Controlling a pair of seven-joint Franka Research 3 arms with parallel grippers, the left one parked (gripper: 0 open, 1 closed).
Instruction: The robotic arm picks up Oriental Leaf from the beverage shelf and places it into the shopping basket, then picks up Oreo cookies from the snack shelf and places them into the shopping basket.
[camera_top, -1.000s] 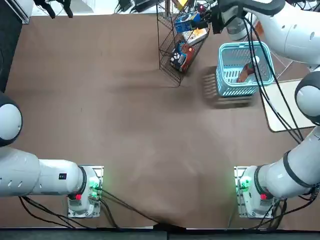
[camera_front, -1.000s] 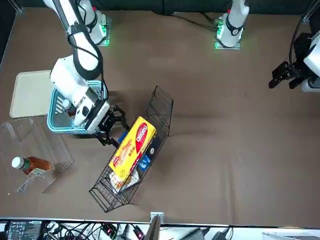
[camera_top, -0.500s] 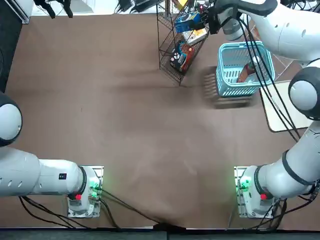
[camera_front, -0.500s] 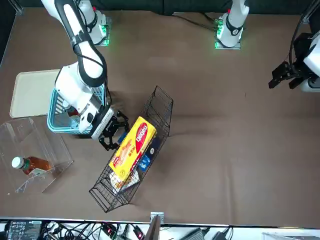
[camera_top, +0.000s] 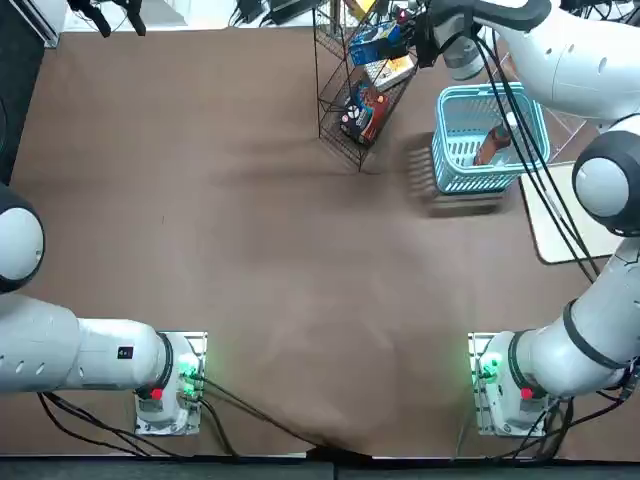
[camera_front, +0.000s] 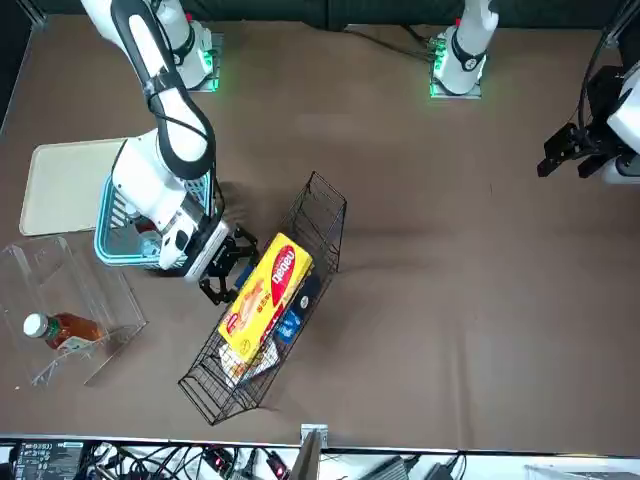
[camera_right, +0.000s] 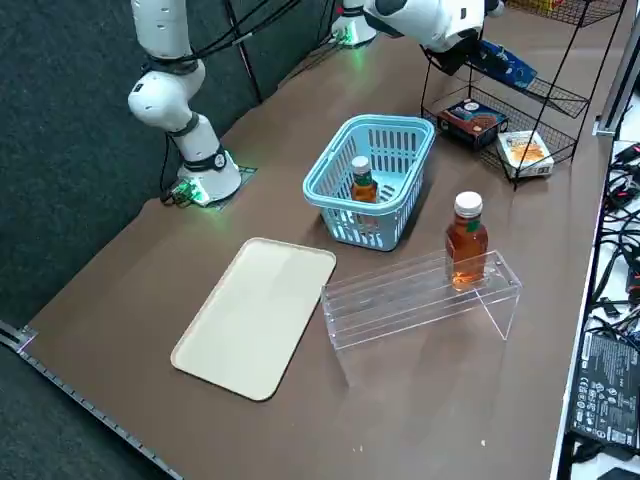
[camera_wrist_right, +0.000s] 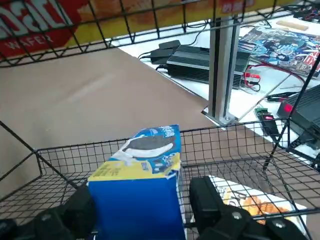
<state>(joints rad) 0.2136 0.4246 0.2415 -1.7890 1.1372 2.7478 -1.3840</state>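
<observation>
At blk wire rack (camera_right: 553, 97), R arm (camera_top: 590, 65) bent, R pincer (camera_wrist_right: 142, 194) parted astride blue Oreo pk (camera_wrist_right: 137, 212).

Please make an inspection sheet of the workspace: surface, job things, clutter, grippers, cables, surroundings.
Surface: brown table, no spill seen.
Job things: one tea bottle in the basket, another on the clear rack; blue Oreo pack on the wire rack.
Clutter: white tray; yellow box, red-blue-black pack and white-and-orange box on the wire rack.
Grippers: right gripper at the wire rack, fingers on either side of the Oreo pack; contact unclear.
Cables: black ones trail along the right arm.
Surroundings: electronics beyond the table; people: nothing seen.
</observation>
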